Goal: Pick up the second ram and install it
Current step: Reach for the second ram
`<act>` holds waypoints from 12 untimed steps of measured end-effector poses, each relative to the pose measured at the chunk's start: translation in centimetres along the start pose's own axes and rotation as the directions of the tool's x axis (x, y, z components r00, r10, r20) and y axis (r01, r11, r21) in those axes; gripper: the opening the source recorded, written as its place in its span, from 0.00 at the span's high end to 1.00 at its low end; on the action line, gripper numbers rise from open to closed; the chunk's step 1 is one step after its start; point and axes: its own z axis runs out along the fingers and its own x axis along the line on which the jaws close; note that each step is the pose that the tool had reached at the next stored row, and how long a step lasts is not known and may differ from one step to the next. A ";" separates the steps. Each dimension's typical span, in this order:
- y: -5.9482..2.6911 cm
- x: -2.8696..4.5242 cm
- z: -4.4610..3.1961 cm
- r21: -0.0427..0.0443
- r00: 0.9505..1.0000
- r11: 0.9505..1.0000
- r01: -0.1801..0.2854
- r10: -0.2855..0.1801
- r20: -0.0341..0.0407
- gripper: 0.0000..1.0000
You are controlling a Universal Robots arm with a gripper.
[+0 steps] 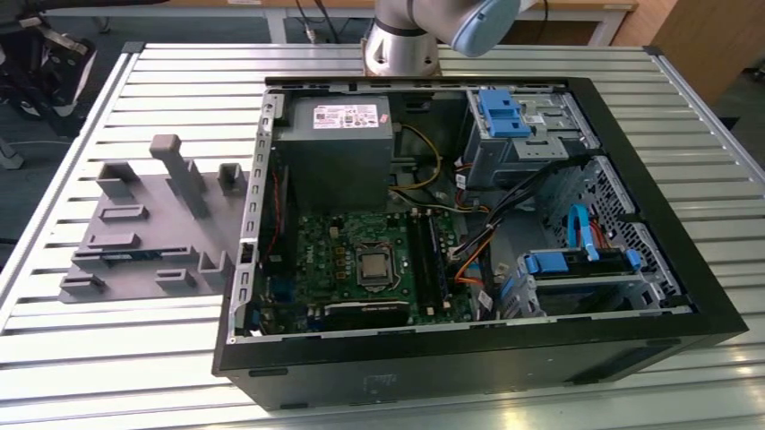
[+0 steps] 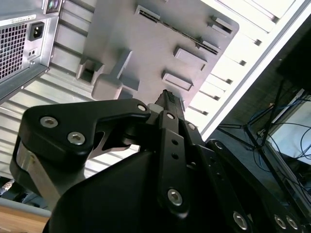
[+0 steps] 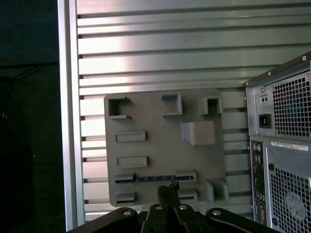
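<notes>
While the second ram (image 3: 154, 178) is sitting in a slot of the grey tray (image 3: 146, 116), mostly hidden, the gripper (image 3: 168, 187) is hovering apart, fingers (image 2: 170, 103) clenched together.

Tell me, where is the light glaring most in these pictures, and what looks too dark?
First wrist view: glare streaks the slatted metal table, and beyond its edge all is nearly black. Second wrist view: the table washes out white past the grey tray, while the claw looms dark. Exterior view: evenly lit, though the computer case is shaded inside.

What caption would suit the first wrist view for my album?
Gripper over the grey tray where the second ram lies, computer case beside it.
</notes>
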 end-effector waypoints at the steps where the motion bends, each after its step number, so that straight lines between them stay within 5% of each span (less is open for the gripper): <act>1: -0.05 0.06 0.00 0.000 1.000 1.000 0.000 0.000 0.000 0.89; 12: -1.17 0.50 0.00 0.000 1.000 1.000 0.002 -0.002 0.000 0.89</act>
